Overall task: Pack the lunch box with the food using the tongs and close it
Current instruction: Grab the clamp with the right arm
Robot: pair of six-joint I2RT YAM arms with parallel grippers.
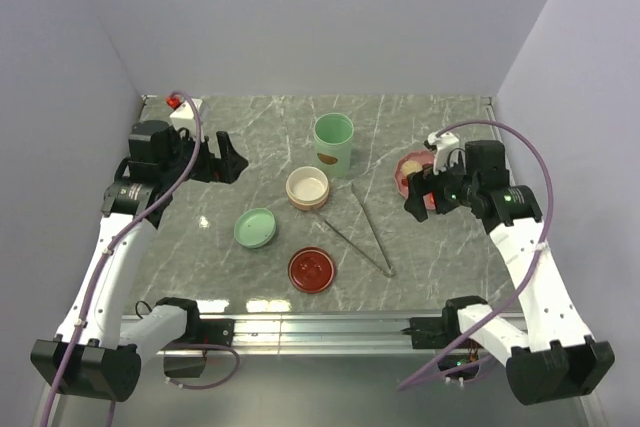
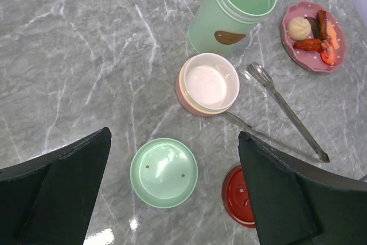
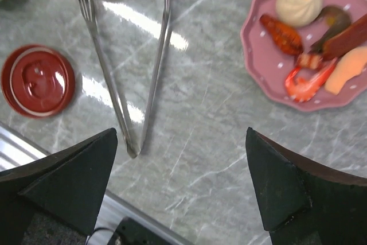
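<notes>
Right gripper (image 1: 422, 193) and left gripper (image 1: 226, 159) hang wide and empty, so I judge nothing's started: tongs (image 1: 375, 237) lie flat centre-right, hinge nearest me, food (image 1: 412, 169) on the plate (image 3: 258, 73) at right.

The table (image 1: 200, 237) looks like polished grey stone, white-veined — glossy enough to throw back lamp glare. The tongs (image 3: 110, 84) are bright, smooth metal. The red lid (image 3: 38, 80), at 9 o'clock in the right wrist view, is glossy; the green cup (image 2: 213, 24) and green lid (image 2: 164, 172) look like smooth satin plastic. The pink plate (image 3: 269, 78) is glossy.
</notes>
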